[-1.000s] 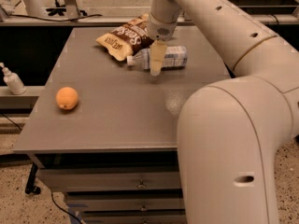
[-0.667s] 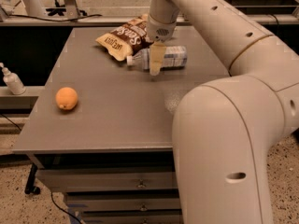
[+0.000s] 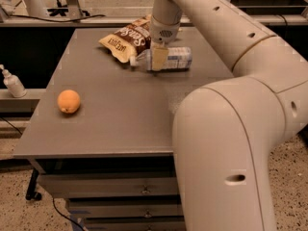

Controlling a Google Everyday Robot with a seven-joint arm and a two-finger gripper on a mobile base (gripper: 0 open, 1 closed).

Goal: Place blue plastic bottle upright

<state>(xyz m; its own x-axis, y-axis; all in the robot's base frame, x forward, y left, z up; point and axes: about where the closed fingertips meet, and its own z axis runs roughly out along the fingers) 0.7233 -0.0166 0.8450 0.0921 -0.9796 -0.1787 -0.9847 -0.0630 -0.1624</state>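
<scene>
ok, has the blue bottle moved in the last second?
No. The blue plastic bottle lies on its side beside the snack bag as before, with the end effector down over it.

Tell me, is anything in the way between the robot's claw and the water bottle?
Nothing visible is in the way. The gripper is down at the bottle, which lies on its side on the table. The snack bag sits just behind its cap end, and the orange is off to the left.

Matt grey table (image 3: 125, 124) — clear, shiny blue plastic bottle (image 3: 177, 58), glossy snack bag (image 3: 124, 38) — smooth cream claw (image 3: 157, 64) at the bottle.
</scene>
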